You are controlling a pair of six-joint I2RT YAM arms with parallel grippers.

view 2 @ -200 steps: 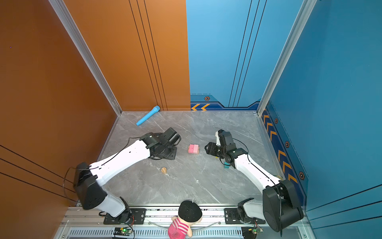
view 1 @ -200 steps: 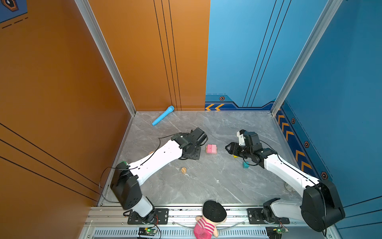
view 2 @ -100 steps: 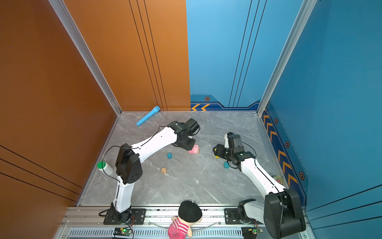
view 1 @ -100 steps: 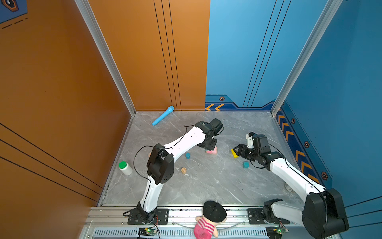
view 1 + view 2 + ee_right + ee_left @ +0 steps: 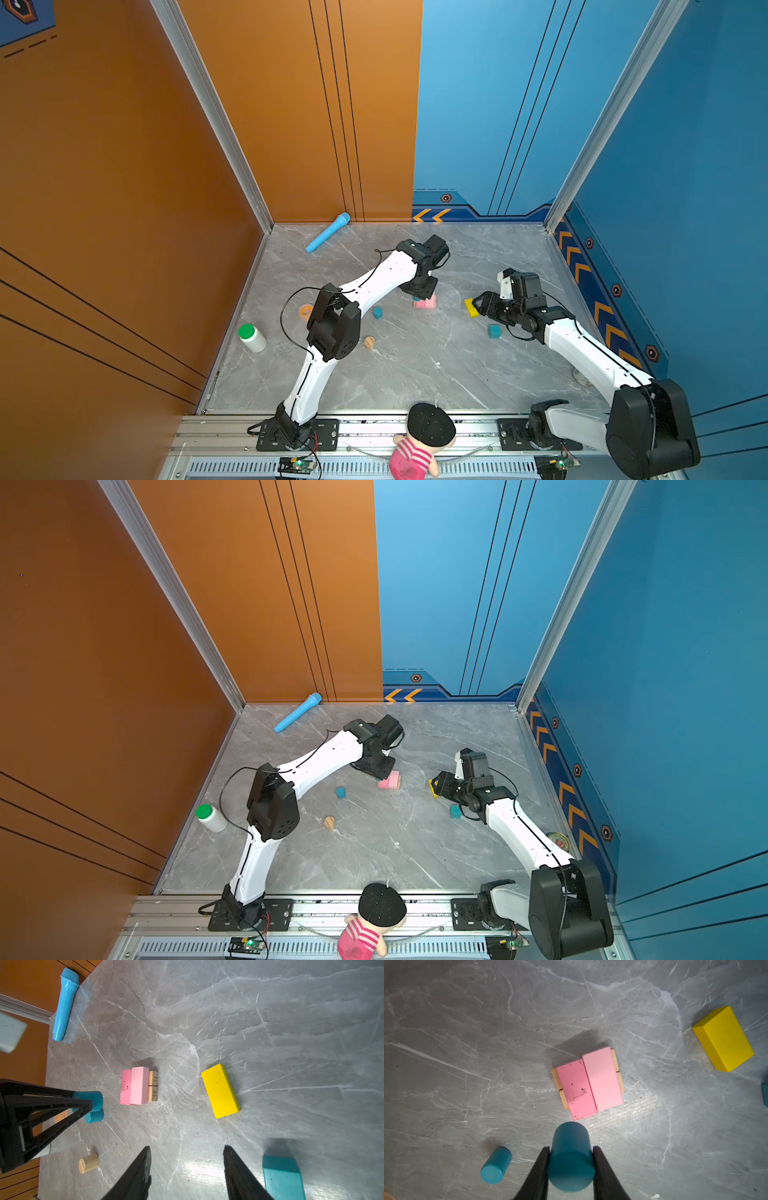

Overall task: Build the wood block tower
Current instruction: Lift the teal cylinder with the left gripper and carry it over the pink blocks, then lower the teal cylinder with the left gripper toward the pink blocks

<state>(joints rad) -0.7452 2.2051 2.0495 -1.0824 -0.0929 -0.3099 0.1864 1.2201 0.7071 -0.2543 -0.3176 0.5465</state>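
Tan bar (image 5: 153,1093), end face, beneath pink bars (image 5: 136,1085): stamped "45".
Second tan bar (image 5: 153,1078), end face, touching the former: two stamped digits, seemingly "72", reading uncertain.
Wall base (image 5: 461,208): orange chevrons (image 5: 431,215), pointing left.

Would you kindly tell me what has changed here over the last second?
The left arm descended, bringing the left gripper, shut on a blue cylinder, beside the pink stack. The right gripper, open, drew back rightward, uncovering the yellow bar. The pink stack and teal cube stayed put.
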